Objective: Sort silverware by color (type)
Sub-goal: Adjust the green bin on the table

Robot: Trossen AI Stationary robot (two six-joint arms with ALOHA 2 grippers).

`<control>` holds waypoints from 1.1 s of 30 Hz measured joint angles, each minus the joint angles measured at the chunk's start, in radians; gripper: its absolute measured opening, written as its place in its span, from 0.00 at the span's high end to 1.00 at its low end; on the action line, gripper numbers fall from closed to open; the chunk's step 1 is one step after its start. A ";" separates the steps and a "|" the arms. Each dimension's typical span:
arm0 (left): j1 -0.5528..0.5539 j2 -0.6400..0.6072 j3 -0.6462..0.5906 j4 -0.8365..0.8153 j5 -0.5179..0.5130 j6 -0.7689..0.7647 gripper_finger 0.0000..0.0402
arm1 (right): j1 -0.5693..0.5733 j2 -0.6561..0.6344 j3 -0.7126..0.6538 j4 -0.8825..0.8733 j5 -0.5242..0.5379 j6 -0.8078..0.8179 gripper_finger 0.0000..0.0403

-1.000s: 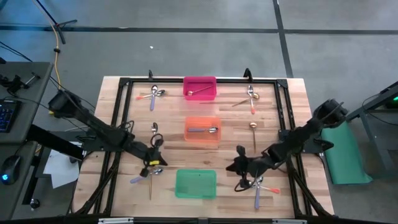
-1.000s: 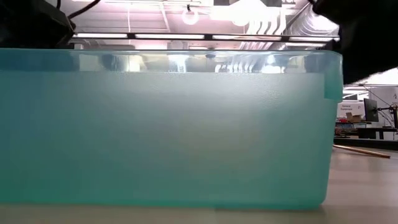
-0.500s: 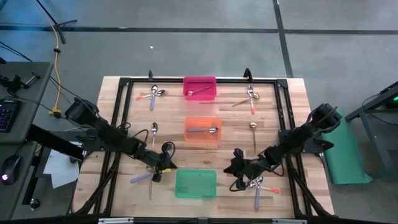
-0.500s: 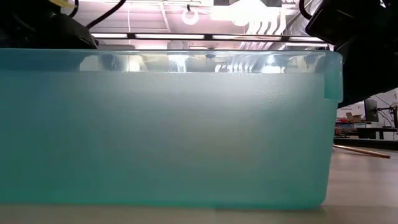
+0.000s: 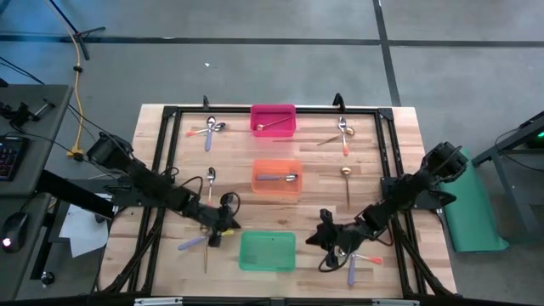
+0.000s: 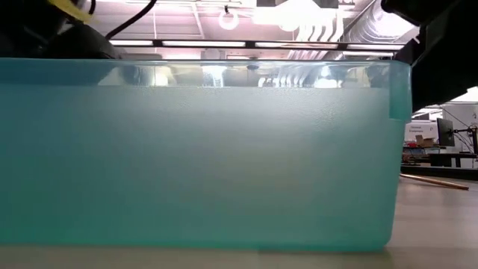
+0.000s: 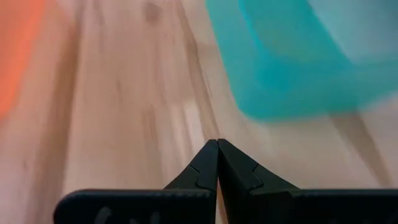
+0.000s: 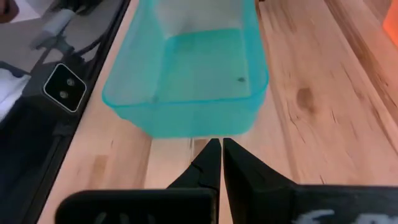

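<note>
On the wooden table (image 5: 170, 153), sorting is barely starting — one spoon is lying in the pink bin (image 5: 273, 120), one in the orange bin (image 5: 276, 177), none in the green bin (image 5: 267, 252); the other spoons (image 5: 343, 134) are sitting scattered. Both the left gripper (image 7: 217, 144) and right gripper (image 8: 215, 144) are hovering beside the green bin, pinched closed and empty.

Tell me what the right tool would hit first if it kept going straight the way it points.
Most likely the green bin. In the right wrist view the right tool, fingers together, aims at the bin's near wall across bare table. Whether it is low enough to strike the wall is unclear.
</note>
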 joint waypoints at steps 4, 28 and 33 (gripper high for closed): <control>-0.041 -0.075 0.000 -0.156 0.021 -0.049 1.00 | 0.001 0.007 0.006 -0.018 0.000 0.008 1.00; -0.076 0.052 0.001 0.178 0.012 -0.050 1.00 | -0.020 0.178 0.182 -0.111 -0.008 -0.009 1.00; -0.058 0.052 0.001 0.202 0.012 -0.032 1.00 | -0.041 0.178 0.182 -0.132 -0.008 -0.012 1.00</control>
